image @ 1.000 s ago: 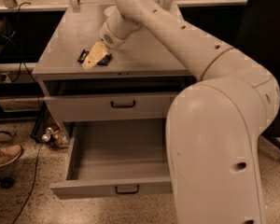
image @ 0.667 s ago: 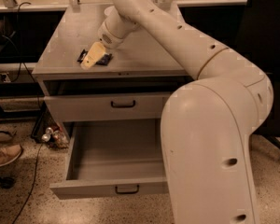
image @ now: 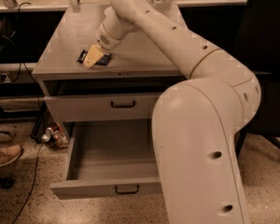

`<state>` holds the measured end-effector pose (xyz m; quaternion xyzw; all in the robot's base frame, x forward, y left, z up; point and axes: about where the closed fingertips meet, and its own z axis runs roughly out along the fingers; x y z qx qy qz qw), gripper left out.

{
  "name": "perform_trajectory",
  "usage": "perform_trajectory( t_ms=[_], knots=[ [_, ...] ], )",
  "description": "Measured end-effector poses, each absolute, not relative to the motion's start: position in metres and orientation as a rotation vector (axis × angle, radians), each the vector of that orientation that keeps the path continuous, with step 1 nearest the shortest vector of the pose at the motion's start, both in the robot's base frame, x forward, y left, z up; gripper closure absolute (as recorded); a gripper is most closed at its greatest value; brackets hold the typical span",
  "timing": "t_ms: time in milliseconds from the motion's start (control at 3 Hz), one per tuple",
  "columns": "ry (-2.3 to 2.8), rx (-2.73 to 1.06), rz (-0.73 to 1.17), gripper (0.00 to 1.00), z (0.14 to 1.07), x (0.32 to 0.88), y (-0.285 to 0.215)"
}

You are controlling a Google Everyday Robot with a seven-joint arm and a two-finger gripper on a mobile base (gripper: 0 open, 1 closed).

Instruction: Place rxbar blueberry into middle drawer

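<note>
Covering the rxbar blueberry (image: 105, 59) near the worktop (image: 70, 31) front edge, left of centre, gripper (image: 93, 58) looks set to pick (opening/hold: can't tell), middle drawer (image: 107, 188) open below to receive it.

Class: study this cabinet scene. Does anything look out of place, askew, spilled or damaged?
Nothing looks spilled or damaged. The claw sits over the rxbar blueberry on the cabinet top, and the middle drawer stands pulled out. The one oddity is small litter on the floor beside the cabinet.
</note>
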<state>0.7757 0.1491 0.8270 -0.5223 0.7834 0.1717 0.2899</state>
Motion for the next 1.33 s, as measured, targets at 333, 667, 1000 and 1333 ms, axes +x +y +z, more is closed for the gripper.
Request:
perform_trajectory(
  t_ms=[333,667,1000,1333],
  knots=[
    [2.096,-1.396,0.465,0.72,0.8257,0.7756,0.1498],
    [2.096,-1.397,0.465,0.96,0.8295,0.7756,0.1498],
    [2.096,-1.397,0.465,1.00,0.8301,0.7756,0.1498],
    [2.093,-1.388,0.468,1.00,0.8340,0.7733,0.1460]
  ],
)
